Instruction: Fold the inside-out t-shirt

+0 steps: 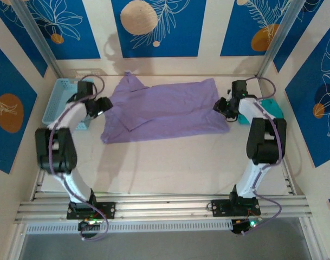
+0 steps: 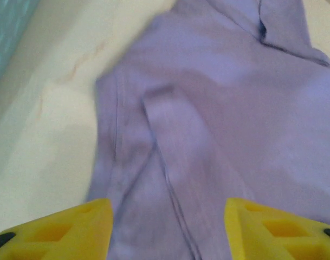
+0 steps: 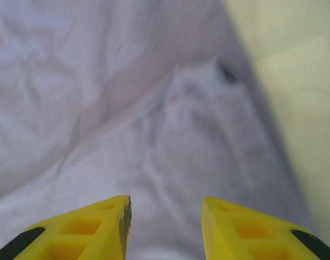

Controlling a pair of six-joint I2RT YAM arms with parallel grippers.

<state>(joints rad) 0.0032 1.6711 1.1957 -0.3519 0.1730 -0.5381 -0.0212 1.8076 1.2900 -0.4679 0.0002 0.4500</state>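
1. Far left corner of the table (image 1: 170,162): light blue basket (image 1: 60,97).
2. Just right of it: left tool (image 1: 105,105) released, yellow fingers (image 2: 62,230) apart, nothing between, over the shirt's left edge.
3. Far centre of table: inside-out t-shirt (image 1: 170,108), lavender, lying spread out, wrinkled, one flap folded over.
4. At the shirt's right edge: right tool (image 1: 221,105) released, jaws apart, empty.
5. Right edge: teal shirt (image 1: 272,107), bunched.

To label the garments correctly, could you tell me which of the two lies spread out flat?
The lavender t-shirt, spread mid-table; the smaller teal shirt sits bunched at the far right.
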